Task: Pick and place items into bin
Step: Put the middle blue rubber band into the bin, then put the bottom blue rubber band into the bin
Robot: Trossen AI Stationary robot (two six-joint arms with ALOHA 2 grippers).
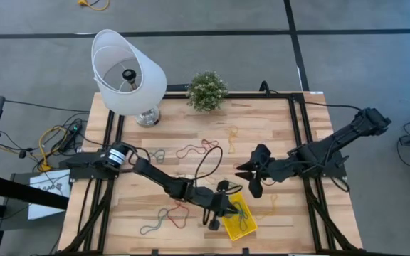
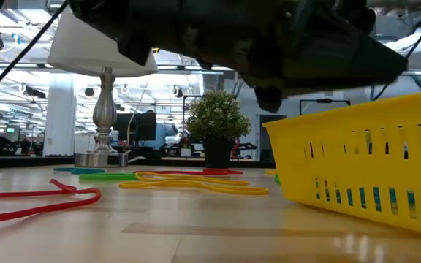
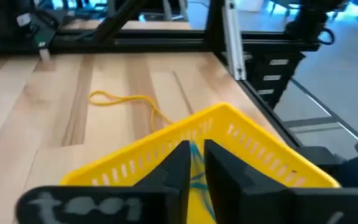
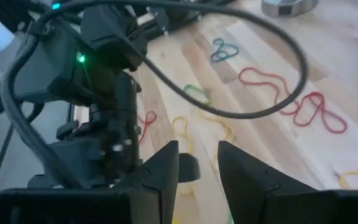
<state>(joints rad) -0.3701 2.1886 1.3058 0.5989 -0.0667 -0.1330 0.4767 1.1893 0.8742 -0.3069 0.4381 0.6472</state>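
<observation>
Left hand (image 1: 225,207) fingers nearly pressed together over yellow bin (image 1: 239,222), loops inside, right hand (image 1: 251,173) spread nearby

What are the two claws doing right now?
Left claw: over the yellow bin, nearly shut on a band.
Right claw: open, holding nothing.

two arms (image 1: 169,183), one yellow bin (image 1: 238,221), one lamp (image 1: 128,73), one plant (image 1: 206,90), several loose bands (image 1: 196,149) on one table (image 1: 262,121).
</observation>
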